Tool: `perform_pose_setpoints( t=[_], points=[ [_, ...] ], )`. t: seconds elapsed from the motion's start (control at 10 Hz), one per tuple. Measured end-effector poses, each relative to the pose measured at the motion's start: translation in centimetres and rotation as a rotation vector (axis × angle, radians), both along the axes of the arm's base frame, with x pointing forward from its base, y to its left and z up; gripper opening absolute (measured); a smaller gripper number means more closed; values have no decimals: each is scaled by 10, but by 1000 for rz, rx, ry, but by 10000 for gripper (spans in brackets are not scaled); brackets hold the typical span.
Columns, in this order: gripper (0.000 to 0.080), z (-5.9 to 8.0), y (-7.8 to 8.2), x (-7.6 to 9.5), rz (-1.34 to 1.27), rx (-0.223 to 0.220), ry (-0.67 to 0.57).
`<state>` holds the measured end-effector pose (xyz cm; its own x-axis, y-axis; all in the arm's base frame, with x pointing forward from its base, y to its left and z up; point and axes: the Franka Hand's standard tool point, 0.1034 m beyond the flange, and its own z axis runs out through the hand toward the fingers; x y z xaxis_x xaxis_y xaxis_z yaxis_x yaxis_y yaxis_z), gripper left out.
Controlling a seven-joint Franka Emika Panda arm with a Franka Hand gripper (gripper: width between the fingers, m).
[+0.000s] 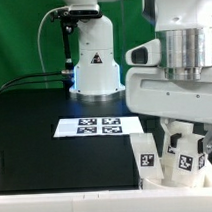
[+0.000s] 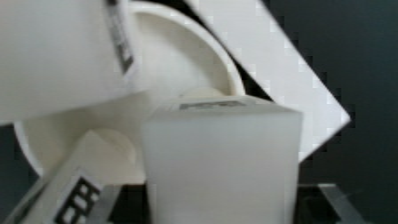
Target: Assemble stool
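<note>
The big white robot arm (image 1: 177, 61) looms at the exterior view's right, its wrist reaching down over the black tabletop (image 1: 35, 122) near the front edge. Under it, the two-finger gripper (image 1: 168, 141) sits in among a cluster of short chunky white plastic stool legs (image 1: 186, 156), each wearing black-and-white square tags, and another tagged leg (image 1: 145, 157) stands just beside them. In the wrist view a blocky white leg (image 2: 222, 160) fills the middle, right between the dark fingertips (image 2: 338, 188) low at its sides; the fingers look clamped on that leg, though the contact itself is blurred. Behind it curves the round white disc seat (image 2: 178, 70). Further back on the table lies the flat white marker board (image 1: 99, 125), well apart from the parts.
</note>
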<state>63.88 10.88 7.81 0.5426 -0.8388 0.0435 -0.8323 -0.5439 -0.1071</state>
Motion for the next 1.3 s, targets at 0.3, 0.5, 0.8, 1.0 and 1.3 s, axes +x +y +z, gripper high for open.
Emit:
perform_pose_setpoints(
  t=[0.3,0.5,0.8,1.0,1.3],
  points=[
    [333,0,-2,-1,-355,60,-17],
    [334,0,-1,-1,-483,79,-14],
    [334,0,2,2,-1020,194,-29],
    [334,0,1,1,-1087,223,-43],
    [513,3,4,-1,-900,183,-15]
  ],
)
